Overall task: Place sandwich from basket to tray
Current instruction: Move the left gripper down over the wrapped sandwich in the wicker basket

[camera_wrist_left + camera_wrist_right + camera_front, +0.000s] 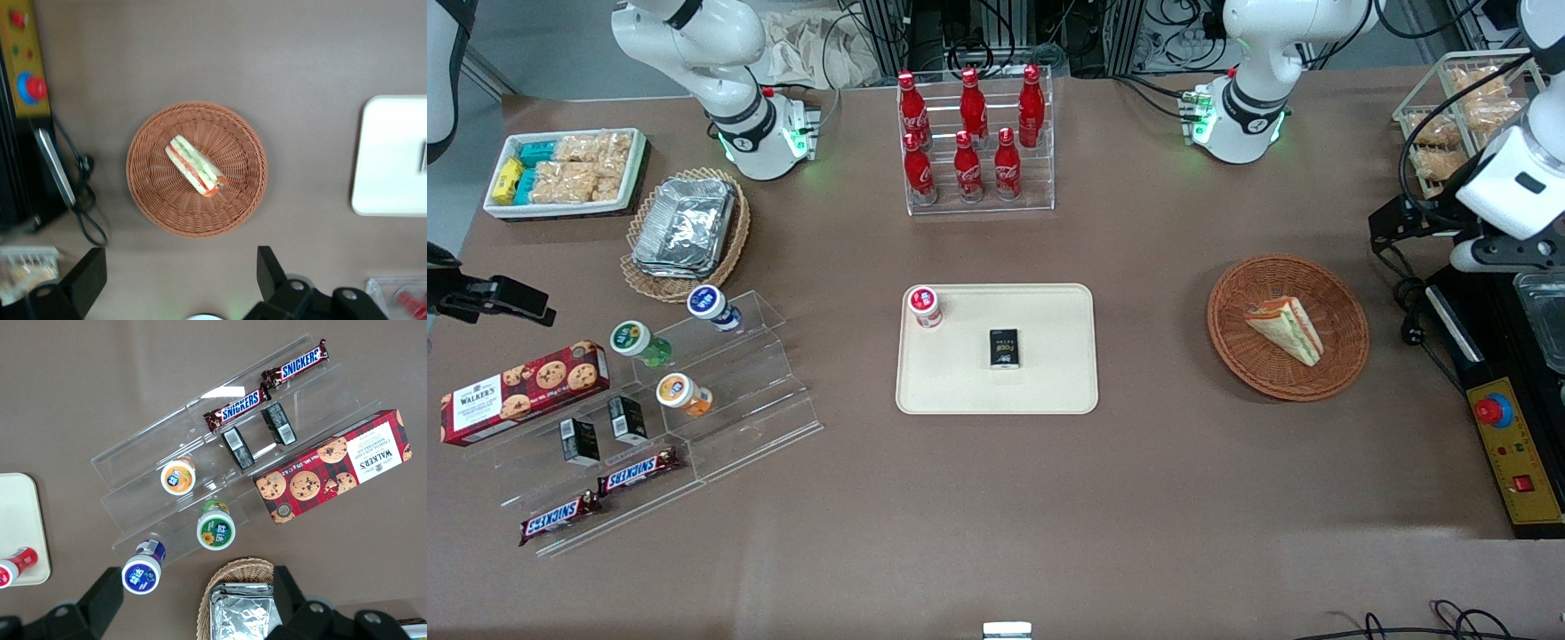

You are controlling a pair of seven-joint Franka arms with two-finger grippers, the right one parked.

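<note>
Table (1049, 498): brown surface carrying all items.
Tray (1049, 382): cream rectangle at the table's middle; holds a small red-capped bottle (925, 307) at one corner and a small black box (1005, 348) near its centre.
Basket (1249, 369): round reddish-brown wicker, beside the tray toward the working arm's end of the table, well apart from it.
Sandwich (1285, 329): triangular wedge lying in the basket, filling layers showing along its edge.
Gripper (180, 280): high above the table beside the basket, fingers (268, 270) spread wide apart, holding nothing.
</note>
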